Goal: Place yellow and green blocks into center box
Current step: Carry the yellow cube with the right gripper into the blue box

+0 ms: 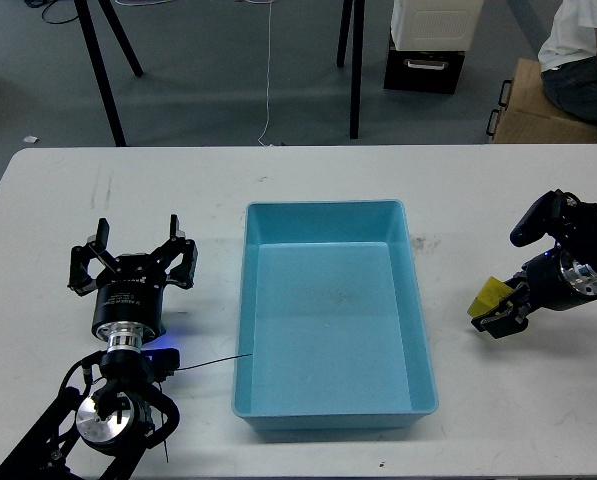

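Right claw is clamped on the yellow block over the worktop — just right of the blue tray. Left claw spread wide, holding nothing — green block isn't visible.

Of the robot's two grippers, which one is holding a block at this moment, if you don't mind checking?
The right gripper, beside the tray's right wall, is closed on the yellow block. The left gripper stands open with nothing between its fingers.
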You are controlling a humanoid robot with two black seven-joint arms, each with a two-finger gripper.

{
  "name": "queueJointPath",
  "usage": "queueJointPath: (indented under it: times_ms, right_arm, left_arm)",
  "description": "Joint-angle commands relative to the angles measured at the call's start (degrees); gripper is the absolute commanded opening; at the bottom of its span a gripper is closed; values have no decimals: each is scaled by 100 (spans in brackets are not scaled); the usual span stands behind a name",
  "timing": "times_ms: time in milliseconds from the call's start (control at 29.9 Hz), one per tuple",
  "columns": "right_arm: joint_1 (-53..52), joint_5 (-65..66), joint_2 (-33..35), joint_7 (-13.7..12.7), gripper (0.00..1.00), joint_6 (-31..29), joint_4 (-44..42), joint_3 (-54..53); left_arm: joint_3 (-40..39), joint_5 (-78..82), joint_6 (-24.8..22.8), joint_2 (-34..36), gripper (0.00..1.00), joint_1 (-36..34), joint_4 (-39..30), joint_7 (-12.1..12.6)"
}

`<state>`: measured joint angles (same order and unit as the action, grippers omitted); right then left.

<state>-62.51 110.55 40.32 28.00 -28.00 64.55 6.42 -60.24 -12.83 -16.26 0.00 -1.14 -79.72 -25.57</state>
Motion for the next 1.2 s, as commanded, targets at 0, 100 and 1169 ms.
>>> queueJointPath:
  times_ms: [0,100,1169]
  right_arm:
    - [2,11,11,0,25,0,5,0]
    - [-60,28,29,0,14,0,14,0]
    - [-2785,-86,-2844,0,4,0,172,1080]
  left_arm:
    - [4,-1,0,0,100,0,0,0]
    - [4,-1,0,0,100,0,0,0]
    - [-128,-1,0,9,100,-62,0,0]
